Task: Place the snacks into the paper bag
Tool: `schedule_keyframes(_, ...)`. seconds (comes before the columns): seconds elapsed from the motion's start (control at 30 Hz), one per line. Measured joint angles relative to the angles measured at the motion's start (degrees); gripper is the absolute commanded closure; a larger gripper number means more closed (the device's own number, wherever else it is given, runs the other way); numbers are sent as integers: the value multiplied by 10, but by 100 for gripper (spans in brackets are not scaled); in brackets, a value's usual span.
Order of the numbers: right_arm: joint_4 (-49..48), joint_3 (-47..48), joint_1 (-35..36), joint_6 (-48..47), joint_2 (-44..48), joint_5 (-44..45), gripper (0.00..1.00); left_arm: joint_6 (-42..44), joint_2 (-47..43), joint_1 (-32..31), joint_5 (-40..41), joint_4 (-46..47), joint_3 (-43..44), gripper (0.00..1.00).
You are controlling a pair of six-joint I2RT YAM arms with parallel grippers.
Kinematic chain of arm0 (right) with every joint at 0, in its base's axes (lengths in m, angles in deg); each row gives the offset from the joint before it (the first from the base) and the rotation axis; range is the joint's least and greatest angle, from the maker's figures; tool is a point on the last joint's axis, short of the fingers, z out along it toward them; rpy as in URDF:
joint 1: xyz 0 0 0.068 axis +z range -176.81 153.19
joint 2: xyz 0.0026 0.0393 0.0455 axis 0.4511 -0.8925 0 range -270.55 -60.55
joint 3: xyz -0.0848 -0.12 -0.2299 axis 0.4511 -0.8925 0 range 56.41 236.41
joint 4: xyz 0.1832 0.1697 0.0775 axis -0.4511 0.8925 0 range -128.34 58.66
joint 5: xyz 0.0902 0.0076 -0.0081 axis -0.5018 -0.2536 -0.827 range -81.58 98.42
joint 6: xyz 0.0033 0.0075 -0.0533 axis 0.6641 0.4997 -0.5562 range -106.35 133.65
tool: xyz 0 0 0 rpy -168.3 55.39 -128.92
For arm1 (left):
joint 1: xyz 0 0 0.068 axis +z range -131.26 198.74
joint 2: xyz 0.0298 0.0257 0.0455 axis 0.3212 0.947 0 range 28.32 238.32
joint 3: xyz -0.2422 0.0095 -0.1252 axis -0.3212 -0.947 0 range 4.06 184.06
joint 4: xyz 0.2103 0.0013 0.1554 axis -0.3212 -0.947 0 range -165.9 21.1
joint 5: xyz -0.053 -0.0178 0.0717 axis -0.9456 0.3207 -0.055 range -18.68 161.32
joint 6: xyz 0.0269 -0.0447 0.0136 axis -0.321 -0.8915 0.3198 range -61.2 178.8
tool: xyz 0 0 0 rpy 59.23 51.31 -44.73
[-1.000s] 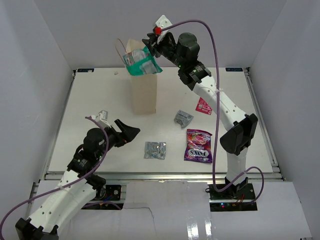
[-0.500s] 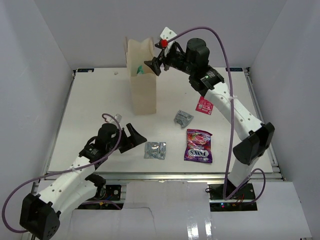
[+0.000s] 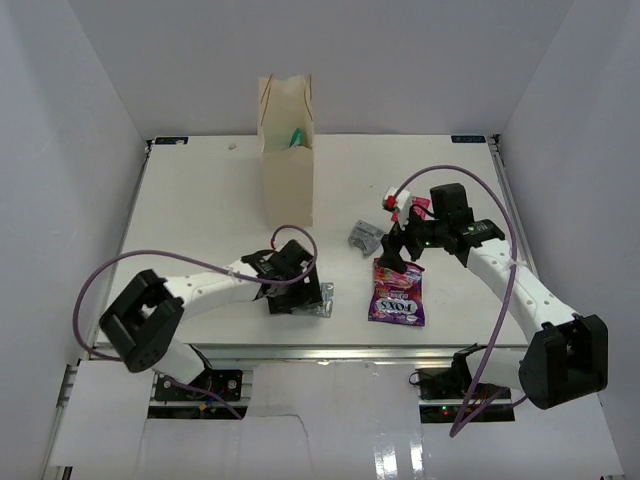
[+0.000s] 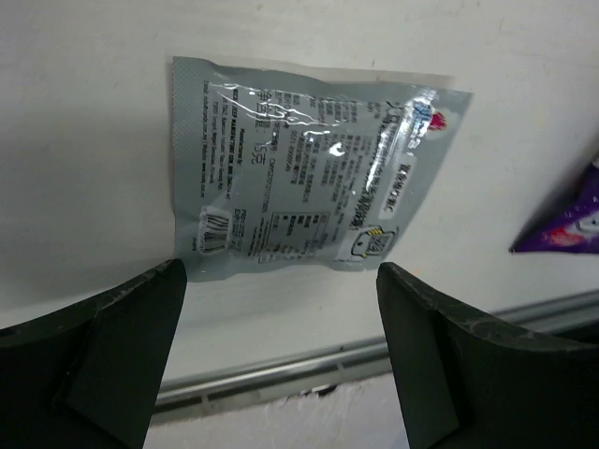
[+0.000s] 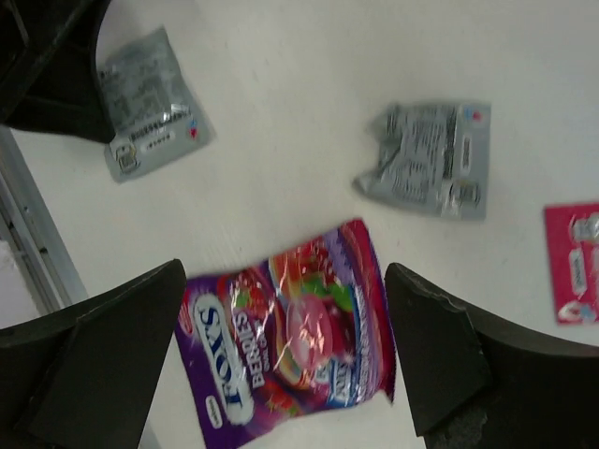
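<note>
Left gripper [image 4: 281, 313], released, above the near silver-grey packet [image 4: 309, 201]; right gripper [image 3: 401, 251], released, above the purple packet [image 5: 292, 348]; paper bag [image 3: 288, 175] upright at the far side.

glossy crinkled packet [image 4: 309, 178], matt paper bag [image 3: 287, 185]

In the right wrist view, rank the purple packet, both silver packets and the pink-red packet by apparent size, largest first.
1. purple packet
2. crumpled silver packet and flat silver packet: look alike, the flat one partly hidden, so unranked
3. pink-red packet: smallest showing, but cut off by the frame edge
</note>
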Motion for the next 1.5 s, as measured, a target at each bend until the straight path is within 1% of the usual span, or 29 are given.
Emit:
schedule_keyframes(0.07, 22, -40, -34, -6, 12, -1, 8, -2, 60, -18, 31, -15, 47, 7)
schedule_keyframes(0.17, 33, -78, -56, -10, 43, -6, 8, -7, 115, -33, 69, -50, 105, 8)
schedule_keyframes(0.37, 37, -91, -74, -10, 81, -25, 8, -11, 151, -48, 113, -85, 143, 8)
schedule_keyframes(0.47, 35, -94, -81, -9, 83, -32, 8, -4, 162, -51, 128, -95, 154, 13)
schedule_keyframes(0.5, 35, -97, -82, -8, 84, -33, 8, 2, 165, -52, 132, -97, 155, 19)
schedule_keyframes(0.6, 35, -102, -85, -7, 84, -37, 8, 21, 172, -53, 139, -99, 158, 31)
schedule_keyframes(0.67, 33, -102, -85, -6, 84, -41, 8, 35, 175, -53, 140, -96, 157, 33)
schedule_keyframes(0.8, 33, -102, -87, -4, 89, -48, 8, 56, 174, -53, 140, -82, 145, 47)
schedule_keyframes(0.83, 33, -102, -88, -3, 91, -49, 8, 60, 171, -53, 140, -73, 140, 54)
schedule_keyframes(0.9, 33, -103, -90, -2, 94, -51, 8, 66, 165, -52, 137, -54, 130, 63)
schedule_keyframes(0.93, 32, -104, -92, -2, 96, -52, 8, 69, 162, -50, 134, -40, 124, 72)
schedule_keyframes(1.03, 34, -110, -94, 2, 101, -55, 8, 73, 158, -48, 121, -1, 114, 81)
schedule_keyframes(1.13, 33, -113, -97, 4, 102, -57, 8, 76, 147, -47, 107, 43, 103, 96)
schedule_keyframes(1.2, 33, -113, -99, 6, 103, -59, 8, 76, 136, -47, 104, 61, 89, 100)
schedule_keyframes(1.37, 33, -113, -101, 7, 103, -59, 8, 76, 92, -47, 100, 73, 47, 100)
schedule_keyframes(1.5, 33, -113, -102, 7, 103, -59, 8, 76, 26, -47, 101, 63, 26, 100)
